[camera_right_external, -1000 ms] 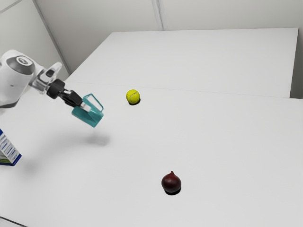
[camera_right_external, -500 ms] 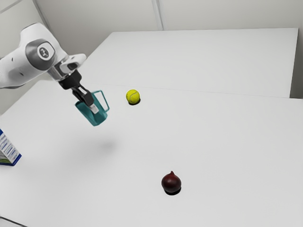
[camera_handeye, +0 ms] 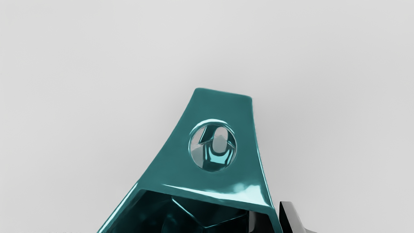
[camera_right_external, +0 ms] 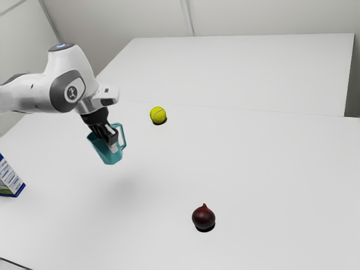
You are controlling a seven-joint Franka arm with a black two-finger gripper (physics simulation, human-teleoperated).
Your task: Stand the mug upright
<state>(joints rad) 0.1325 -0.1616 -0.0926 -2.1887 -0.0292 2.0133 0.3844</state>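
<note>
At tips of end effector (camera_right_external: 113, 147), above table (camera_right_external: 270, 169): tilted teal mug (camera_right_external: 108, 157), seemingly gripped.

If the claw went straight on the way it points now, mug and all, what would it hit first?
Most likely the white tabletop: the claw points down toward it, and the held mug would probably touch before the fingers. How deep the gap is, I can't tell.
</note>
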